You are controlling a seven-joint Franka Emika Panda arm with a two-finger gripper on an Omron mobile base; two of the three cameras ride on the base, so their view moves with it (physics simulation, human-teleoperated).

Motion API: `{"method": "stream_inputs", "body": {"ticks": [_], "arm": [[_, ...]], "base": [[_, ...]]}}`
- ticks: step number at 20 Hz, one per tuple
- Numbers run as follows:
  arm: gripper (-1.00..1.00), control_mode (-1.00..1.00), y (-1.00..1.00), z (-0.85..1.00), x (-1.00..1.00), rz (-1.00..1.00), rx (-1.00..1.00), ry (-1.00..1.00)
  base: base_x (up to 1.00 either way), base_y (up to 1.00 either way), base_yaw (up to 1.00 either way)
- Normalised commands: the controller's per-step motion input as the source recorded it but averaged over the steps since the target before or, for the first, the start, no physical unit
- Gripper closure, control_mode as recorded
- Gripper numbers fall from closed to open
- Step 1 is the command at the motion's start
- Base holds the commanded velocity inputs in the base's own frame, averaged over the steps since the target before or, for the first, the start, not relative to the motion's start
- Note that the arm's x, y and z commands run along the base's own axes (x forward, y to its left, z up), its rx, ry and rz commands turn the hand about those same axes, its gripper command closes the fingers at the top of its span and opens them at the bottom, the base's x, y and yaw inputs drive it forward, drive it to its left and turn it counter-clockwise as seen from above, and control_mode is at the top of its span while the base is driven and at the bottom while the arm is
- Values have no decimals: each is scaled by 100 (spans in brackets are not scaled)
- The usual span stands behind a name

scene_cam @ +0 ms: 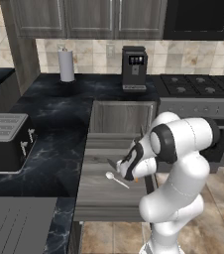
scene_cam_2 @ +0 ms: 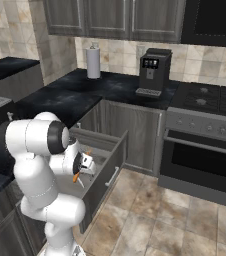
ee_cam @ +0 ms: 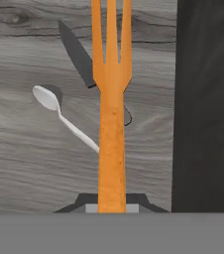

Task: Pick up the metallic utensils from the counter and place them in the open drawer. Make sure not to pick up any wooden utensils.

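A robot gripper [ee_cam: 112, 206] pinches a slim, stiff, light orange fork [ee_cam: 112, 124] by its handle end above the open drawer [ee_cam: 25, 163], where a silver spoon [ee_cam: 59, 116] lies.

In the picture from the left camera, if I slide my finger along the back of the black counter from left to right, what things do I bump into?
Paper towel roll → coffee machine → stove burners.
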Motion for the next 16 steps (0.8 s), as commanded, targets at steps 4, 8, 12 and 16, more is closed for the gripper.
{"method": "stream_inputs", "body": {"ticks": [4,8,12,16], "arm": [[100,-100,20,-7,11,0,0,-5],[100,-100,11,-1,36,0,1,-1],[100,-100,10,-11,40,0,0,0],[100,-100,18,-30,36,0,0,0]], "base": [[0,0,0],[0,0,0],[0,0,0],[0,0,0]]}}
